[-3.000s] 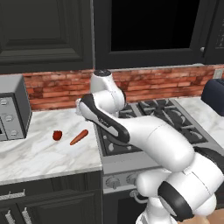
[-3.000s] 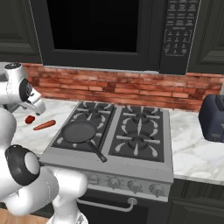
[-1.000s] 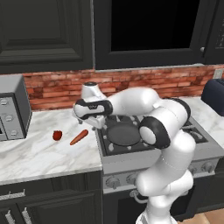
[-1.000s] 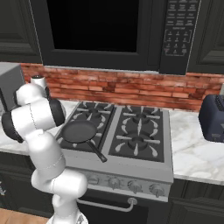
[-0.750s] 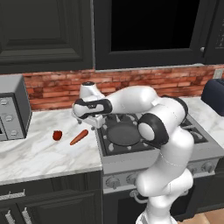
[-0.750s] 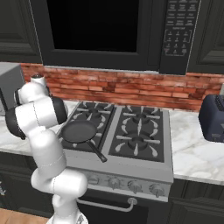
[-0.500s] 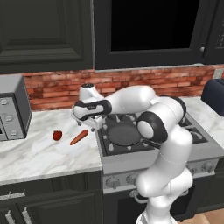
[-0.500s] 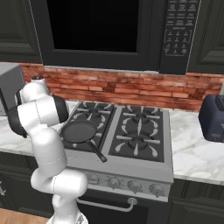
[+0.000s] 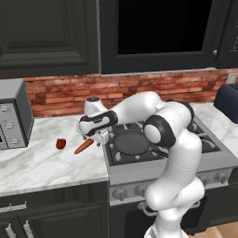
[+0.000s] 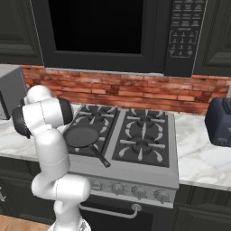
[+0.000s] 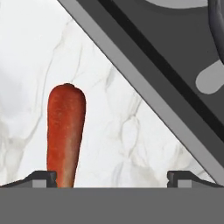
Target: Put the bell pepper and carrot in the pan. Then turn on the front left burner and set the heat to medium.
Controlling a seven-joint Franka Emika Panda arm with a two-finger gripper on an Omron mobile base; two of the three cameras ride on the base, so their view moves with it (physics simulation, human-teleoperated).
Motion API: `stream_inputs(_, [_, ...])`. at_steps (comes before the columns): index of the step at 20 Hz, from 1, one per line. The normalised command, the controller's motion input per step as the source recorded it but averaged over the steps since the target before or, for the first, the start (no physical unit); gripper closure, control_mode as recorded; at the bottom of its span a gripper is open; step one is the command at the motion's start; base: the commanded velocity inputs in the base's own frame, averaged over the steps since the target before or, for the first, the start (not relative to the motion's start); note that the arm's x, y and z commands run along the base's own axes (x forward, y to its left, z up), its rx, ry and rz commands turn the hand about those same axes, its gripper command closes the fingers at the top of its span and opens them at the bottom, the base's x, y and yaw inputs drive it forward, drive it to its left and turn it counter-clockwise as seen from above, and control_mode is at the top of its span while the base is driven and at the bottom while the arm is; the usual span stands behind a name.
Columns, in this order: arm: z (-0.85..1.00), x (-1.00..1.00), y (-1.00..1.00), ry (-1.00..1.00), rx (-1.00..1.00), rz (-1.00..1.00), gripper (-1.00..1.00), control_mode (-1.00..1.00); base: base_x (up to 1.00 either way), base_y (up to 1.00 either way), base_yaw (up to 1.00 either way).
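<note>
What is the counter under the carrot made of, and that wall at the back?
The counter looks like polished marble: white with soft grey veins. The wall looks like rough red brick, with pale mortar lines between blocks. The carrot is smooth orange-red.

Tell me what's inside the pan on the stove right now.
The pan sits on the stove with its visible dark bottom bare. In the left base view the arm covers its right edge. Carrot and bell pepper lie on the counter.
</note>
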Motion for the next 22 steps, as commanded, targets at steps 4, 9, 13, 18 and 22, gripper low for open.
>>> stream_inputs(4, [0.0,0.31,0.0,0.0,0.0,0.0,-1.0,-1.0,0.0,0.0,0.0])
stream_inputs(9, [-0.06,0.51,0.02,0.0,0.0,0.0,-1.0,-1.0,0.0,0.0,0.0])
stream_inputs(13, [-0.16,0.41,0.1,0.0,0.0,0.0,-1.0,-1.0,0.0,0.0,0.0])
stream_inputs(18, [-0.16,0.11,0.16,0.0,0.0,0.0,-1.0,-1.0,0.0,0.0,0.0])
stream_inputs(22, [-0.11,0.0,0.09,0.0,0.0,0.0,-1.0,-1.0,0.0,0.0,0.0])
